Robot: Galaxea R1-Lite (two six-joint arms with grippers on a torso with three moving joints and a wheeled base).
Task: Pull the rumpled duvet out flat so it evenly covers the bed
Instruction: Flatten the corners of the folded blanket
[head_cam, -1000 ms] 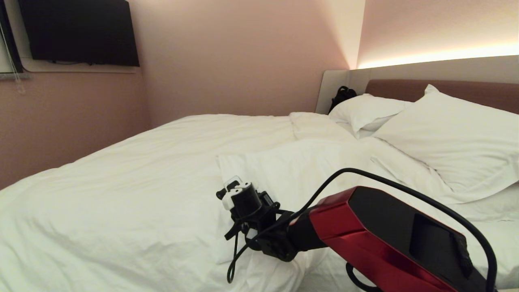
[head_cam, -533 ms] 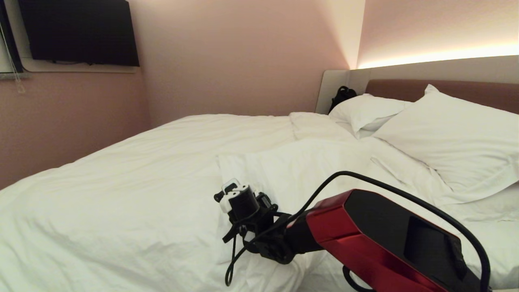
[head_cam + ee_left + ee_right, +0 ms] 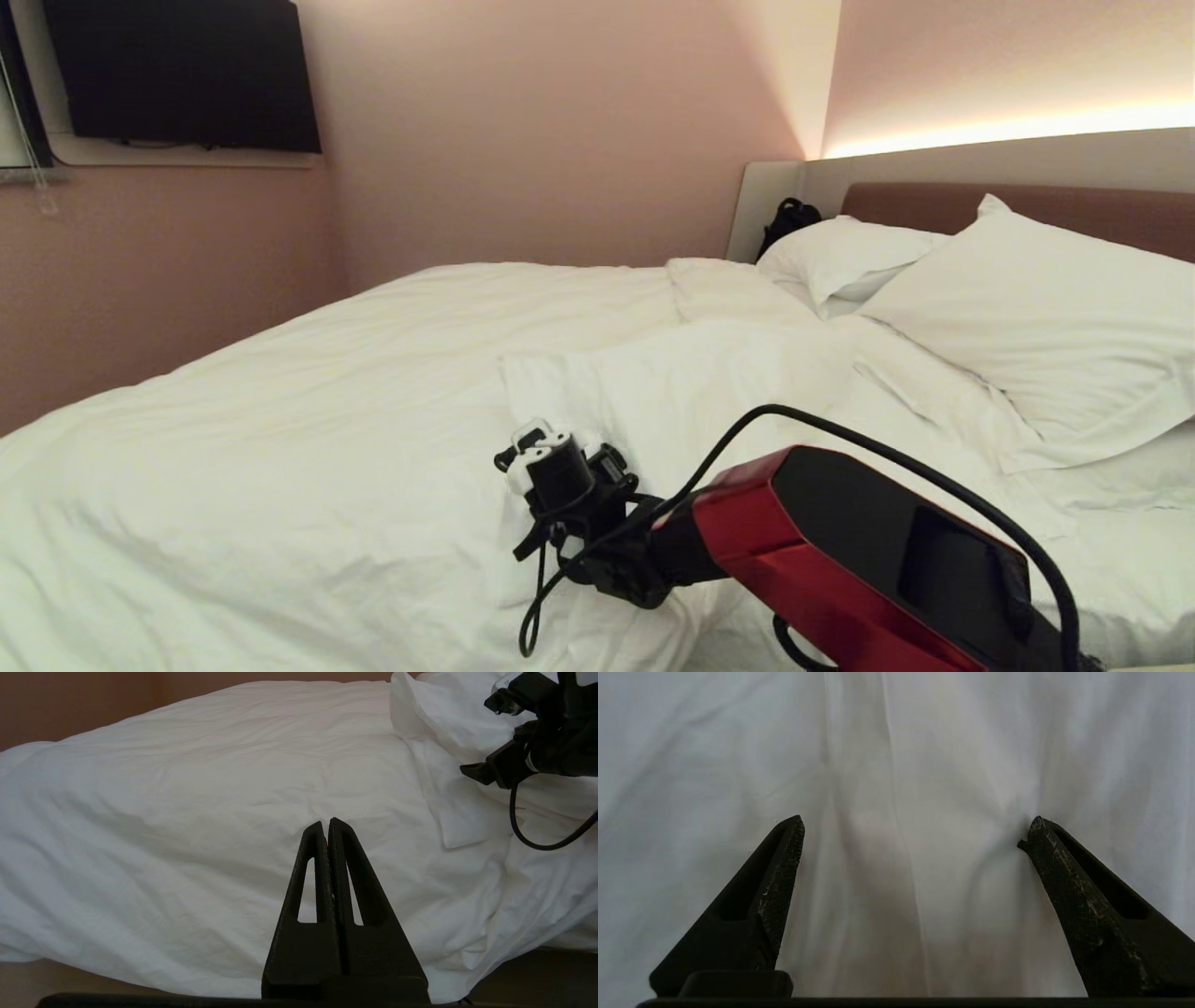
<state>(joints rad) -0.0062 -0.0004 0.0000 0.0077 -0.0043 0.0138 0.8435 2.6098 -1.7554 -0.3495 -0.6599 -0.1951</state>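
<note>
while duvet [image 3: 327, 411] lies rumpled, right hand [image 3: 915, 830] gapes.

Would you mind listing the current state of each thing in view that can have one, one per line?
duvet: rumpled, a corner folded back near the pillows.
right gripper: open, fingers spread over duvet fabric, holding nothing.
left gripper: shut, empty, parked beside the bed.
pillows: lying against the headboard, uncovered.
television: screen dark.

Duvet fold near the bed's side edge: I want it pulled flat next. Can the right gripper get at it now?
Probably yes: the right gripper is open right over the duvet, fingertips at the cloth, nothing between.
</note>
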